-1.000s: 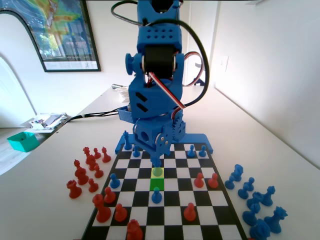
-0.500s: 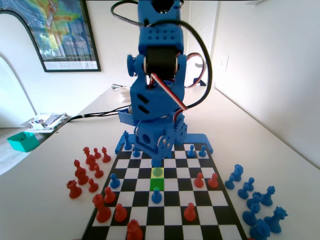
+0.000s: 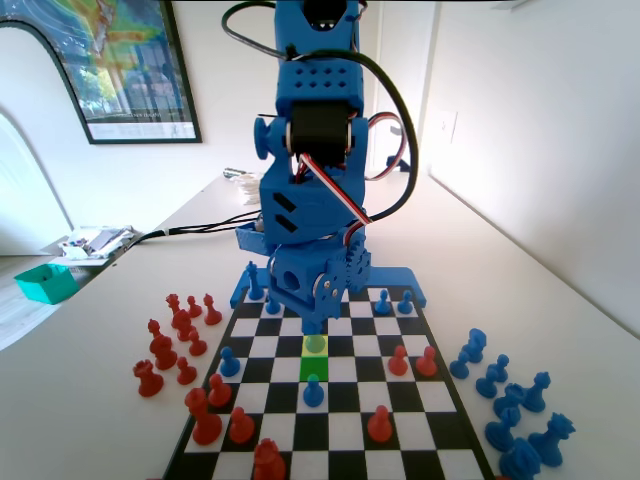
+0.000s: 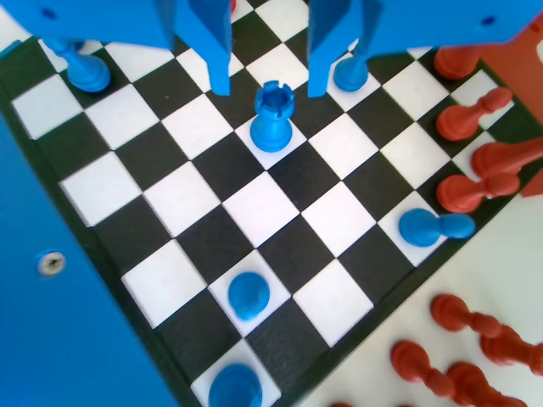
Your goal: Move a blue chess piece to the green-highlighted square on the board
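Blue piece [image 4: 271, 127] btwn spread jaws, not touching.

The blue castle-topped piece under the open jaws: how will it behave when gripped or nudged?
The blue chess piece looks like rigid moulded plastic, so probably light and stiff. Its smooth narrow waist could slip between the gripper's jaws. Tall over a modest flared base, it may tip if nudged high.

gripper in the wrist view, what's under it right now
Under the open gripper, between its jaws, stands a blue rook on a white square of the board. The jaws don't touch it. The squares above them are covered.
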